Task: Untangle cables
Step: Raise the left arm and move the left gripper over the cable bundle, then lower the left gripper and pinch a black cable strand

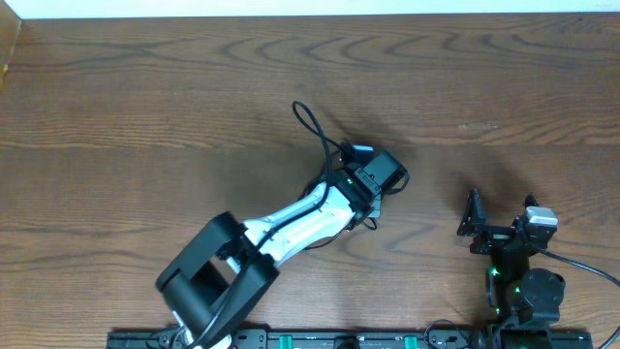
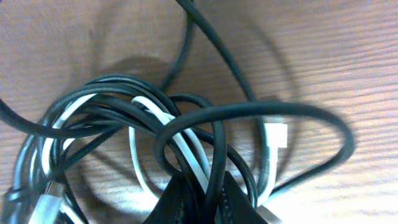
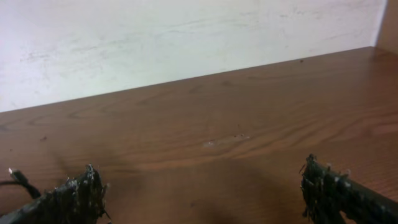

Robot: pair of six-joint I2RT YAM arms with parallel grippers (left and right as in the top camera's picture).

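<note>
The cables lie as one knot of black (image 2: 249,109) and white (image 2: 186,146) cords on the wooden table, with a white plug end (image 2: 275,134) among the loops. From overhead, a black loop (image 1: 321,136) sticks out beyond my left gripper (image 1: 360,160), which hides the rest of the knot. In the left wrist view my left gripper (image 2: 205,198) is shut on a black strand and a white strand at the knot's near side. Off to the right, my right gripper (image 1: 502,208) (image 3: 205,193) stands open with nothing between its fingers. A black cable end (image 3: 15,177) shows at its far left.
Bare wooden table (image 1: 145,97) stretches around the knot. A pale wall (image 3: 186,37) runs behind the table's far edge. The arm bases and a black rail (image 1: 339,339) line the near edge.
</note>
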